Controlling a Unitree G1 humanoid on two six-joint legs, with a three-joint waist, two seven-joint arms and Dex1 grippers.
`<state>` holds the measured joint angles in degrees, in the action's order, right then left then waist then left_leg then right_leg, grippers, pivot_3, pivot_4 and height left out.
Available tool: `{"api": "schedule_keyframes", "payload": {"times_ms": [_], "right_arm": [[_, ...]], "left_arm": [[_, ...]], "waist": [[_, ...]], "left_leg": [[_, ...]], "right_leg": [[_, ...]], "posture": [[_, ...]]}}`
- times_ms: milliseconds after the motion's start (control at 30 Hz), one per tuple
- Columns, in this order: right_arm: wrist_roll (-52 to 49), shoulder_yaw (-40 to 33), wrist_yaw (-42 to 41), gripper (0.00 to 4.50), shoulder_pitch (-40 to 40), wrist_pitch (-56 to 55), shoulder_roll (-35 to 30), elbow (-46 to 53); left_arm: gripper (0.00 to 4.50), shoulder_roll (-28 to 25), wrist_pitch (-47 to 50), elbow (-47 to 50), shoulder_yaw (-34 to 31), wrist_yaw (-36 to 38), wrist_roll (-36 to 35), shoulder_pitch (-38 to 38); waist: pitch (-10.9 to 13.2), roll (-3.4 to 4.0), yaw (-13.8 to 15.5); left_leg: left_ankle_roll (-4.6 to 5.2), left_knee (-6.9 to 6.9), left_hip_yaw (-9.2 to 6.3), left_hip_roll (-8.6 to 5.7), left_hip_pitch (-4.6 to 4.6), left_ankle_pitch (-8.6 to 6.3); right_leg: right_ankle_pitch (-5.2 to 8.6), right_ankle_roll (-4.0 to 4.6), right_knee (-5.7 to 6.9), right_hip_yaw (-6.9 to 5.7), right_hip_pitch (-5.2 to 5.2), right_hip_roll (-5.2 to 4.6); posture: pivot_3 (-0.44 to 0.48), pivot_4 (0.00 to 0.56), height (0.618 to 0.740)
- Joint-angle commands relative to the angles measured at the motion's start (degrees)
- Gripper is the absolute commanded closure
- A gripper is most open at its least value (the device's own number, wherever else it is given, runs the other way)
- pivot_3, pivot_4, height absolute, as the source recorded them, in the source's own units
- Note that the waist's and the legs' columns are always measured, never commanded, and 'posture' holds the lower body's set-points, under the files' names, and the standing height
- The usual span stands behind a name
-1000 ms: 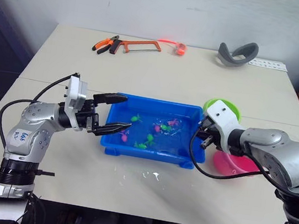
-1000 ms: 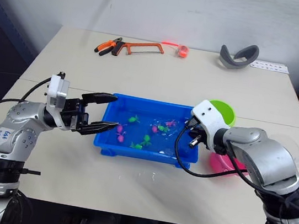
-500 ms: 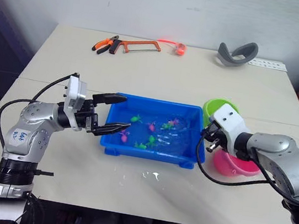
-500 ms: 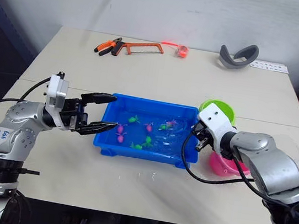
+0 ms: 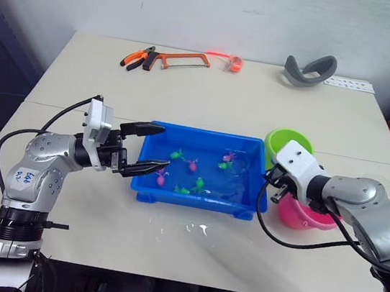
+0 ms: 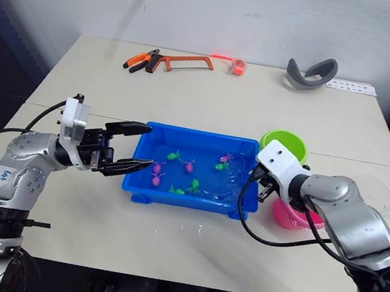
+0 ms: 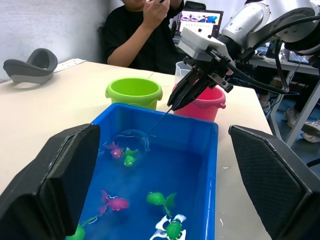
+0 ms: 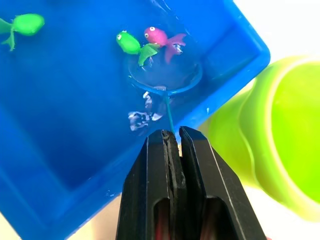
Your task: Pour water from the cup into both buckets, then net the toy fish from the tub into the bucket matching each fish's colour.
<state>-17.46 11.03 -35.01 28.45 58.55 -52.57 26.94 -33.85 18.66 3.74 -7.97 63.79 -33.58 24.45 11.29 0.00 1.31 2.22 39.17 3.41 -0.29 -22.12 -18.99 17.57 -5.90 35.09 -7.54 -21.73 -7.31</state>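
Blue tub (image 8: 75, 150) water: net (image 8: 165, 82) hoop just beyond right pincer (image 8: 173, 137) pinching its handle.

Glossy blue plastic tub (image 5: 195, 199)

The tub's (image 5: 194, 202) middle lay open from above; the left gripper (image 5: 149, 150) flanked one end, the net (image 7: 134, 140), right gripper (image 7: 184, 95) and buckets (image 5: 286, 141) crowded the other.

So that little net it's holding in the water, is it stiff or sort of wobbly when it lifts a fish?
Probably wobbly: the net hangs on a very thin handle, pinched at its far end by the right gripper. Likely very light too, since its mesh looks fine and see-through. A fish such as the pink fish may slide off its shallow hoop.
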Motion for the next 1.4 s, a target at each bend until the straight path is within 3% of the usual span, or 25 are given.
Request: {"api": "schedule_keyframes", "payload": {"times_ms": [33,600,933,1200,1400], "right_arm": [[0.3,-0.48,-0.4,4.5,-0.42,-0.15,0.79,1.67],[-7.58,-4.9,-0.37,4.5,-1.71,9.43,9.32,2.58],[-7.56,-6.63,4.37,4.5,-1.49,12.32,14.97,0.9],[-6.88,-6.69,8.34,4.5,-0.52,11.45,21.9,0.42],[-4.86,-6.02,10.15,4.5,0.05,8.37,23.01,-0.6]], "left_arm": [[0.02,-0.66,-0.32,1.31,-0.82,-0.08,-0.69,0.38],[0.02,-1.22,-0.16,1.71,-1.19,-0.27,-0.91,0.05],[0.02,-1.54,-0.08,1.62,-1.27,-0.21,-0.97,0.13],[0.02,-2.25,-0.18,1.22,-2.12,0.2,-1.13,-0.27],[0.02,-4.49,-0.97,-0.02,-3.9,1.6,-1.07,-1.5]], "waist": [[0.0,0.0,0.0],[0.0,0.0,-0.03],[0.0,0.0,-0.04],[0.0,0.0,-0.14],[0.0,0.01,-0.18]], "left_leg": [[0.0,0.0,0.0,0.0,0.0,0.0],[0.01,0.0,-0.01,0.0,0.0,0.01],[0.01,0.0,0.0,0.0,0.0,0.01],[0.0,0.0,0.0,-0.01,0.0,0.01],[0.0,-0.01,0.01,0.0,0.0,0.01]], "right_leg": [[0.0,0.0,0.0,0.0,0.0,0.0],[0.0,0.0,0.01,0.0,0.01,0.0],[0.0,0.0,0.03,0.0,0.0,0.02],[0.0,0.0,0.03,0.01,-0.01,0.09],[0.0,0.0,0.04,0.02,-0.04,0.11]], "posture": [[0.0,0.15,0.74],[0.0,0.15,0.74],[0.0,0.15,0.74],[0.0,0.15,0.74],[0.0,0.15,0.74]]}}
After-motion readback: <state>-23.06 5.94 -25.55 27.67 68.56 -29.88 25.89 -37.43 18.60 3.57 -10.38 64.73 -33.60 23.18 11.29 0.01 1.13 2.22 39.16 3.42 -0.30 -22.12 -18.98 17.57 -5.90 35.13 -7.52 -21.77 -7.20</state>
